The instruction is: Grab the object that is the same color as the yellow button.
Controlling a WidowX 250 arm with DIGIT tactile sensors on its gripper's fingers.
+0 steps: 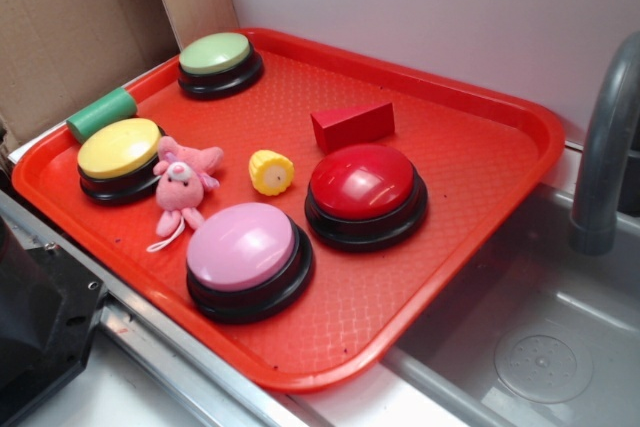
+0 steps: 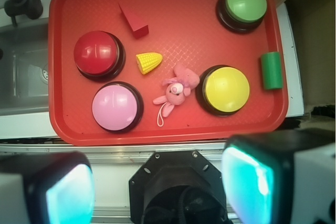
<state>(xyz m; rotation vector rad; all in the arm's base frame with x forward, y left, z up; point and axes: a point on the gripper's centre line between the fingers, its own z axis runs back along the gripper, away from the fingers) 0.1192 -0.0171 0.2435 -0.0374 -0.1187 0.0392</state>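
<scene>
The small yellow toy corn lies near the middle of the red tray, between the pink plush and the red button; it also shows in the wrist view. The yellow button on its black base sits at the tray's left edge, and in the wrist view at the right. My gripper is high above the tray's near edge, over the robot base, open and empty, with its teal pads wide apart. The gripper is out of the exterior view.
On the tray: green button, red button, pink button, pink plush animal, red wedge block, green cylinder. Grey sink and faucet at right. Cardboard behind left.
</scene>
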